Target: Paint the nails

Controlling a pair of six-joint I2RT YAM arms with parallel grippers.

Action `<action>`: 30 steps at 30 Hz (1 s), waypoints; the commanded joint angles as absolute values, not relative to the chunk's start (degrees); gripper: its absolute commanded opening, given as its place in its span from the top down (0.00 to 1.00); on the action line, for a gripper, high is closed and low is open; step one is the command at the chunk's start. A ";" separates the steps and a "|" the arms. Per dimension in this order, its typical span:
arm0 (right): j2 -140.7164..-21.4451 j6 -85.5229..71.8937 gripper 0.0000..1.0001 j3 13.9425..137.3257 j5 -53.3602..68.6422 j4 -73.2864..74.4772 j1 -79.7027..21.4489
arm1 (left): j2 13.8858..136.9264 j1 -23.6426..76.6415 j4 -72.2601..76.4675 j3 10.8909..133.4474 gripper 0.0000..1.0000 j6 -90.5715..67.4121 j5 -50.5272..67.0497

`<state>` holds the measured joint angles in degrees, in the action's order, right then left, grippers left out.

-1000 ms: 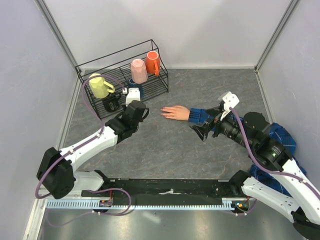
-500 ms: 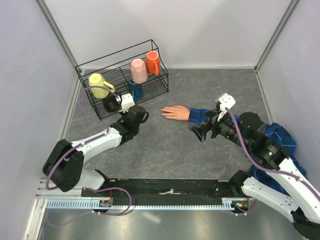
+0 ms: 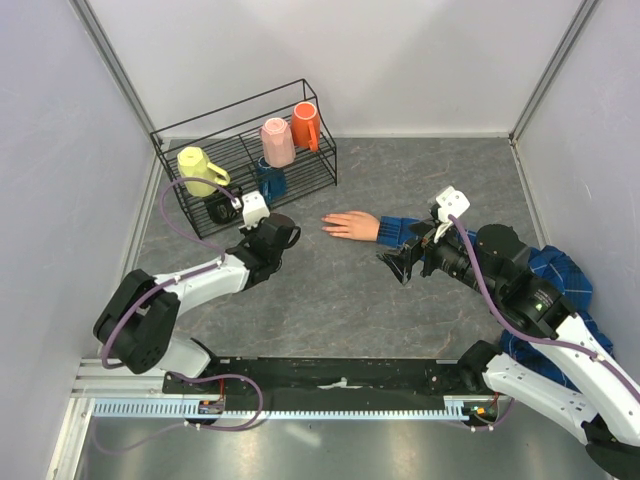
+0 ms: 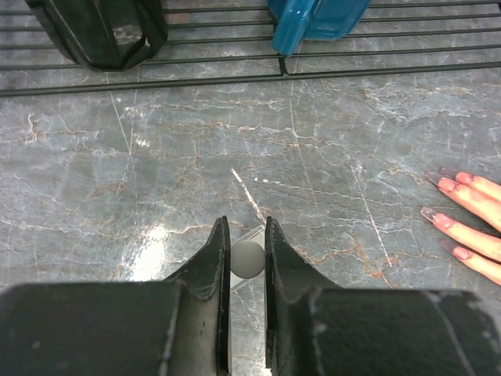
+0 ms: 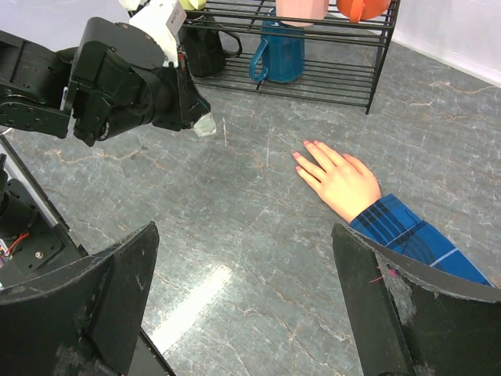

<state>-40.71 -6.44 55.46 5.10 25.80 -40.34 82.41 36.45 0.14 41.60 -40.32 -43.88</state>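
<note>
left jaws: nipped on small clear piece (image 4: 248,258) | right jaws: spread wide, empty

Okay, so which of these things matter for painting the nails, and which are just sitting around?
For the job: nails, fake hand, small clear bottle held in the left gripper.
Just lying about: wire rack, yellow mug, pink mug, orange mug, blue mug, black mug.

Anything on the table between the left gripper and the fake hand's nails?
Nothing visible. Only bare table lies between the left gripper, shut on a small clear item, and the nails. The wire rack stands off to the side of that line.
</note>
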 commanded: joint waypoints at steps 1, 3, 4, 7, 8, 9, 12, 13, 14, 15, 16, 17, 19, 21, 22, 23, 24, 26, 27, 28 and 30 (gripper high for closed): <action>-40.25 -7.56 0.02 55.20 4.75 24.52 -40.43 | 84.11 36.21 2.20 41.83 0.98 -45.44 -48.16; -40.17 -7.73 0.02 54.93 4.83 24.52 -40.43 | 84.72 36.21 1.76 42.27 0.98 -45.88 -48.34; -40.17 -7.82 0.02 54.84 4.92 24.61 -40.43 | 85.07 36.21 1.67 42.54 0.98 -45.88 -48.43; -39.99 -7.91 0.02 54.58 4.92 24.52 -40.43 | 86.39 36.21 0.35 44.11 0.98 -46.49 -49.13; -39.99 -7.91 0.02 54.58 4.83 24.43 -40.43 | 86.83 36.21 -1.13 44.56 0.98 -47.10 -49.30; -39.82 -7.91 0.02 54.58 4.75 24.52 -40.43 | 87.18 36.21 -2.01 45.00 0.98 -47.28 -49.39; -39.90 -7.82 0.02 54.67 4.66 24.43 -40.34 | 88.33 36.21 -2.63 45.88 0.98 -48.07 -49.66; -39.82 -7.82 0.02 54.67 4.66 24.43 -40.43 | 88.68 36.21 -2.72 45.97 0.98 -48.25 -49.57; -39.90 -7.82 0.02 54.67 4.66 24.52 -40.43 | 88.86 36.21 -2.72 45.97 0.98 -48.51 -49.57; -39.82 -7.82 0.02 54.58 4.66 24.43 -40.52 | 88.86 36.21 -2.81 46.05 0.98 -48.69 -49.57; -39.73 -7.91 0.02 54.58 4.66 24.52 -40.34 | 88.94 36.21 -2.73 45.88 0.98 -48.87 -49.57; -39.64 -7.91 0.02 54.49 4.66 24.61 -40.34 | 89.03 36.21 -2.81 45.88 0.98 -48.95 -49.74; -39.46 -7.91 0.02 54.40 4.66 24.52 -40.34 | 89.12 36.21 -2.81 45.97 0.98 -49.04 -49.75; -39.46 -7.91 0.02 54.40 4.66 24.52 -40.43 | 89.38 36.21 -2.99 46.05 0.98 -49.04 -49.75; -39.38 -8.00 0.02 54.40 4.66 24.43 -40.43 | 89.56 36.21 -3.08 46.40 0.98 -48.96 -49.75; -39.38 -8.00 0.02 54.40 4.66 24.52 -40.43 | 89.91 36.21 -3.42 46.58 0.97 -48.96 -49.75; -39.37 -8.09 0.02 54.49 4.75 24.52 -40.43 | 90.26 36.21 -3.78 46.84 0.96 -48.96 -49.75; -39.29 -8.09 0.02 54.58 4.92 24.52 -40.34 | 90.70 36.21 -4.22 47.37 0.95 -49.04 -49.75; -39.11 -8.09 0.02 54.49 4.92 24.52 -40.34 | 90.88 36.21 -4.48 47.63 0.95 -49.13 -49.75; -39.11 -8.09 0.02 54.58 4.83 24.52 -40.43 | 90.97 36.21 -4.74 47.81 0.94 -49.22 -49.83; -38.94 -8.09 0.02 54.58 4.75 24.52 -40.43 | 90.97 36.21 -4.75 47.81 0.92 -49.39 -49.92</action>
<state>-39.68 -7.33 54.74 5.10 25.80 -40.34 90.63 36.45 -4.64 45.50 -45.82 -46.41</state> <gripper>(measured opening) 0.982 0.168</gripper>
